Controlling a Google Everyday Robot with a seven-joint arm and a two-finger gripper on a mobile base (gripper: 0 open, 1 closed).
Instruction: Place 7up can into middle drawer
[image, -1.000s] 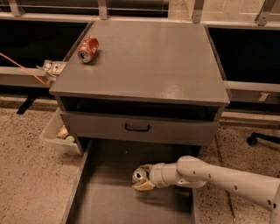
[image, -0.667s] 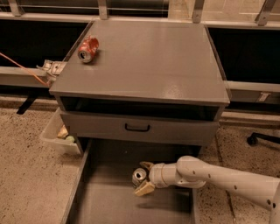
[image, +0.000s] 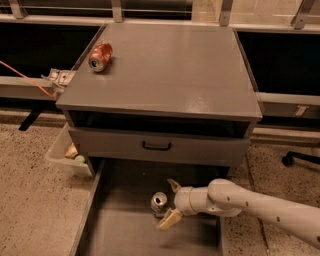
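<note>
7up can (image: 159, 201) stands upright on the middle drawer (image: 125, 230) floor, toward the back. The gripper (image: 166, 204) is right at it, jaws spread wide and gripping nothing; contact with the can is unclear from here. Likely thin aluminium: light, slick, crushes easily, so take it mid-body, gently. Floor is flat with low walls and ample room. Red can (image: 100, 55) is up on the desk (image: 170, 65), well apart.

This is looking like an office or lab room. A grey cabinet (image: 165, 75) is standing on a speckled floor (image: 30, 200), a rolling chair wheel (image: 295, 159) is peeking in, and the robot's tool (image: 167, 205) is hanging, fingers (image: 170, 220) apart, inside the middle drawer (image: 130, 232).
</note>
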